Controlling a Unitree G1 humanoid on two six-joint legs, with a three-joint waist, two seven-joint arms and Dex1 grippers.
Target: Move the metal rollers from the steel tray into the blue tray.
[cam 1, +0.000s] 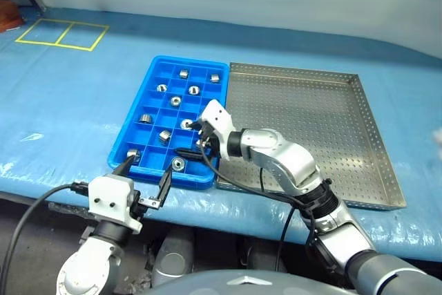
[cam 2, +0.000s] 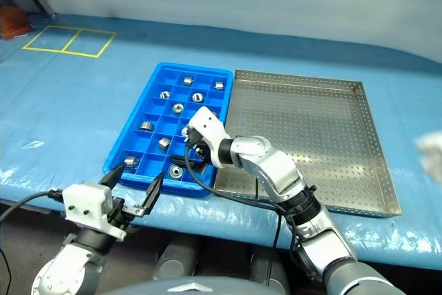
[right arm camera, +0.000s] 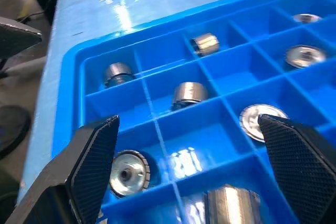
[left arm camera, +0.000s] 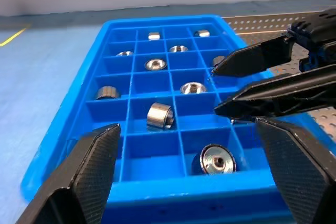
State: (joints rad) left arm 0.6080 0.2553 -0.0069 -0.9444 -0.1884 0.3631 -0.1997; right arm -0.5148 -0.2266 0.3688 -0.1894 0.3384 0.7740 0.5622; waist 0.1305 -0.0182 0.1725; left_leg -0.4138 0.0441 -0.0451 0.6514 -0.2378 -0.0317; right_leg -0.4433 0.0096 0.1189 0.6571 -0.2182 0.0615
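- The blue tray (cam 1: 153,81) is bright, glossy moulded plastic, a rectangle cut into a grid of small square compartments with thin walls. It lies on a smooth blue sheet (cam 1: 69,108) that covers the table.
- The steel tray (cam 1: 376,129) lies just to the right of it, their long sides about touching. It is a wide, flat, dull silver rectangle with a dotted perforated floor and a low raised rim, and its floor is bare.
- The metal rollers (left arm camera: 159,115) are short, shiny silver cylinders with a hollow centre. They lie scattered one to a compartment in the blue tray, some on end showing the bore, some on their side.
- One roller at the near edge (left arm camera: 214,160) lies on end, a ring with a stepped face.
- The right gripper (cam 1: 195,148) reaches in from the near right, arm bent at the elbow, over the near right part of the blue tray. Its two black tapered fingers stand apart with nothing between them.
- The left gripper (cam 1: 147,177) hangs at the near edge of the blue tray, pointing level toward it. Its textured black fingers are spread wide and empty.
- Yellow tape (cam 1: 61,34) marks two squares at the far left.
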